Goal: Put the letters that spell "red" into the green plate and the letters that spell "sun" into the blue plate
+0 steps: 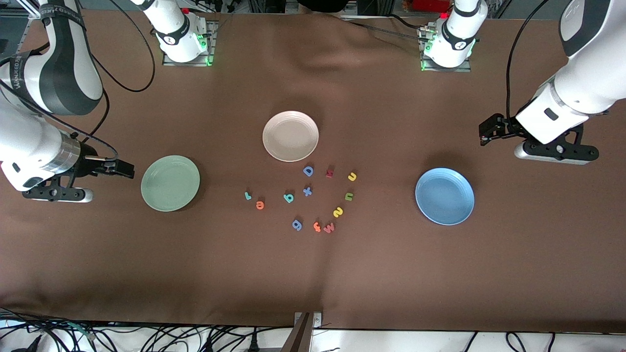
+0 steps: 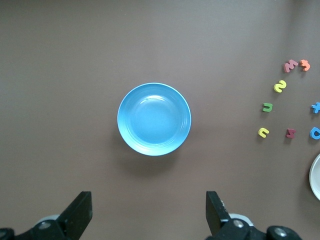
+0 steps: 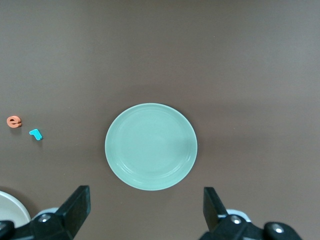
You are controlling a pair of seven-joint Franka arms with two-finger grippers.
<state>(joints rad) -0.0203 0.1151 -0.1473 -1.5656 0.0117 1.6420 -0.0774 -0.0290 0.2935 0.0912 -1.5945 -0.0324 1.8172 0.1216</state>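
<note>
The green plate (image 1: 170,183) (image 3: 151,146) lies toward the right arm's end and the blue plate (image 1: 444,196) (image 2: 154,119) toward the left arm's end, neither with anything on it. Between them on the cloth lie the teal r (image 1: 248,195) (image 3: 36,133), orange e (image 1: 259,205) (image 3: 14,121), teal d (image 1: 288,197), yellow s (image 1: 338,212) (image 2: 280,86), yellow u (image 1: 352,177) (image 2: 263,132) and olive n (image 1: 349,196) (image 2: 267,107). My right gripper (image 1: 122,168) (image 3: 146,197) hangs open beside the green plate. My left gripper (image 1: 489,131) (image 2: 148,202) hangs open beside the blue plate. Neither holds anything.
A cream-white plate (image 1: 290,136) sits farther from the front camera than the letters. Mixed among the letters are a blue D (image 1: 308,170), a blue x (image 1: 307,191), a dark red letter (image 1: 329,171), a blue g (image 1: 297,225), an orange f (image 1: 317,226) and a pink w (image 1: 329,228).
</note>
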